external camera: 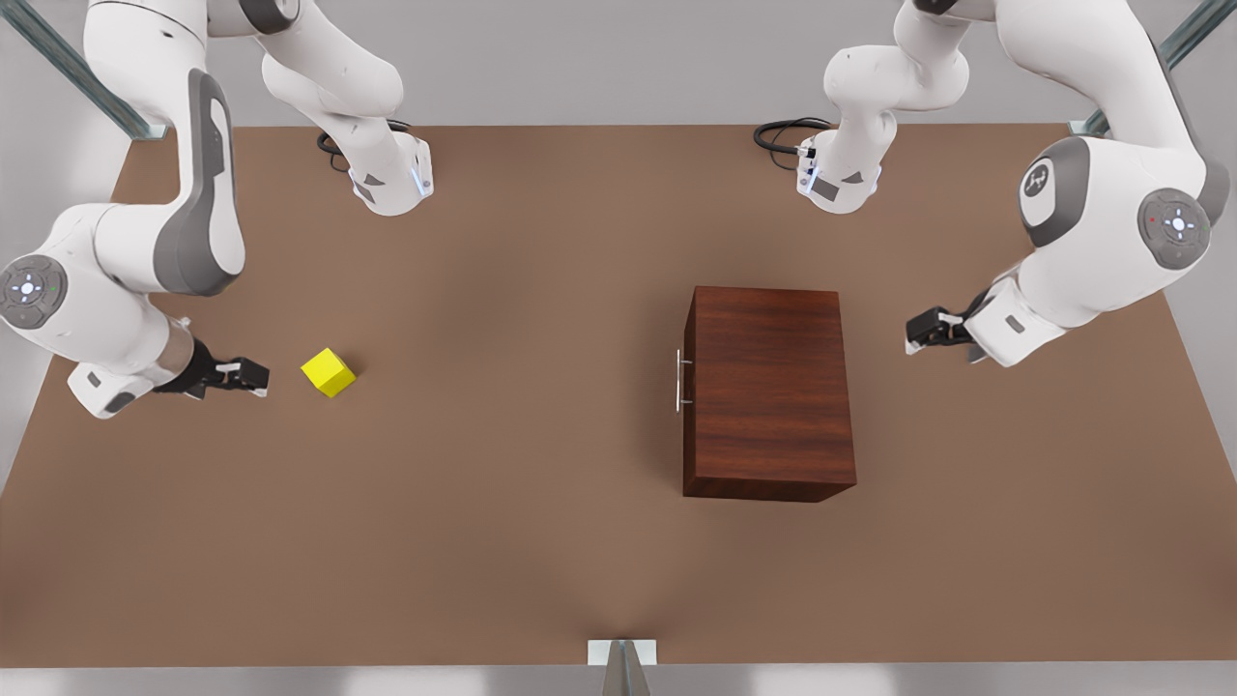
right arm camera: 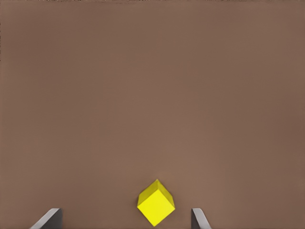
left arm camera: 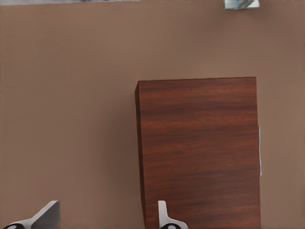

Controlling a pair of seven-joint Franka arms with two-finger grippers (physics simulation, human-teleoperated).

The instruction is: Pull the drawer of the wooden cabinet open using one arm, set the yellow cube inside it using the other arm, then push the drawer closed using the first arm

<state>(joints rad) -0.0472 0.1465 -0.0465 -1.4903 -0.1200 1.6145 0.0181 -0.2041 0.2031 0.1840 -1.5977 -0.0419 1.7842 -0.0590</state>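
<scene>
The wooden cabinet is a big dark red-brown box standing on the brown counter. Its drawer is shut, with a thin silver handle facing the front view's left. The yellow cube is small and bright, sitting on the counter well apart from the cabinet.

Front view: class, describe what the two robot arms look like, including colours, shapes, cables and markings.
Both the left arm and the right arm are built of glossy white, rounded segments with grey joint covers and round grey caps bearing small lights. Each ends in black jaws with pale tips. A black cable coils at each base.
</scene>
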